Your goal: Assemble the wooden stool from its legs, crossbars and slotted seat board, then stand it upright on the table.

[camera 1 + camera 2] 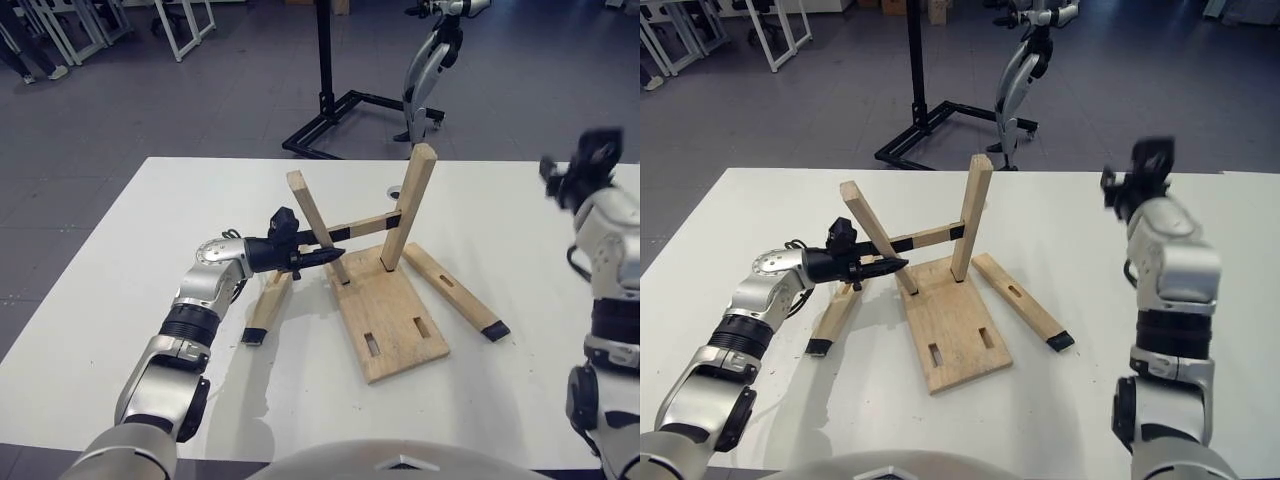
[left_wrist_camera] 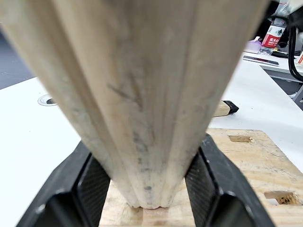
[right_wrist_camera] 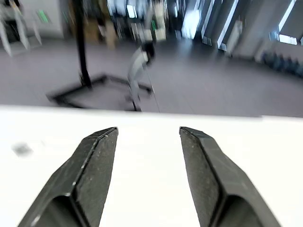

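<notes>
We find the slotted seat board [image 1: 395, 320] lying flat on the white desk [image 1: 130, 280], near its middle. Two legs stand in the board's far slots. The tilted leg [image 1: 312, 215] leans away toward the robot's left. The upright leg [image 1: 412, 200] stands on the right and leans slightly the other way. A crossbar [image 1: 362, 228] with dark ends spans between them at about mid-height.

The left arm runs forward from the near left corner and bends at the elbow, and its wrist is turned inward so that the left gripper [image 1: 322, 258] points level toward the robot's right. The gripper pinches the tilted leg low down, just above the board. In the left wrist view the black fingers [image 2: 92, 187] press against both sides of the leg, with the foot of the leg at the board.

The right arm is held up at the desk's right side with the forearm near vertical. The right gripper [image 3: 147, 132] is raised well above the desk and well apart from the stool parts. Its fingers are spread, with nothing between them.

The left loose leg [image 1: 268, 308] lies flat beside the board, under the left wrist. The right loose leg [image 1: 455, 290] lies flat just to the right of the board.

On the floor beyond the desk we note a black stand [image 1: 325, 70].
</notes>
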Robot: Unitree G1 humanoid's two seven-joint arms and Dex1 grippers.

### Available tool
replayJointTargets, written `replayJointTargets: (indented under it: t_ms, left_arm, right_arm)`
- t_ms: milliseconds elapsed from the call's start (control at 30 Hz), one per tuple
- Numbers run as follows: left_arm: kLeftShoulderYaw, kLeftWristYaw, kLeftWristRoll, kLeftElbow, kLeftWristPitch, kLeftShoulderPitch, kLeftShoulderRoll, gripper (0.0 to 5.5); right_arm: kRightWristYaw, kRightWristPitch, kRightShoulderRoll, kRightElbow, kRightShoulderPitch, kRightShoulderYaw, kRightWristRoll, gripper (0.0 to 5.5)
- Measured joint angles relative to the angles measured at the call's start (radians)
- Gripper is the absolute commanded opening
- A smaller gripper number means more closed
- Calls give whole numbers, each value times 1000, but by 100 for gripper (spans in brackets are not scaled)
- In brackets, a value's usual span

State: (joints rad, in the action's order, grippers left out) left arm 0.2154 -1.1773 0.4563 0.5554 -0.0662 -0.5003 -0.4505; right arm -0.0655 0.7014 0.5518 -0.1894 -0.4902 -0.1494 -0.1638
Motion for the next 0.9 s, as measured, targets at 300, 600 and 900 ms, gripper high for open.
replayJointTargets:
  t_ms: [300,600,900]
  left_arm:
    - [-30,-27,33,9,6,17,-58,204]
    - [25,-46,-5,84,52,-57,-43,204]
    - [26,-186,-49,282,224,-166,38,204]
  right_arm:
    - [-157,153,-295,385,-22,283,-135,238]
    - [-512,288,-19,530,59,261,-278,238]
    - [-992,208,212,505,44,378,-367,238]
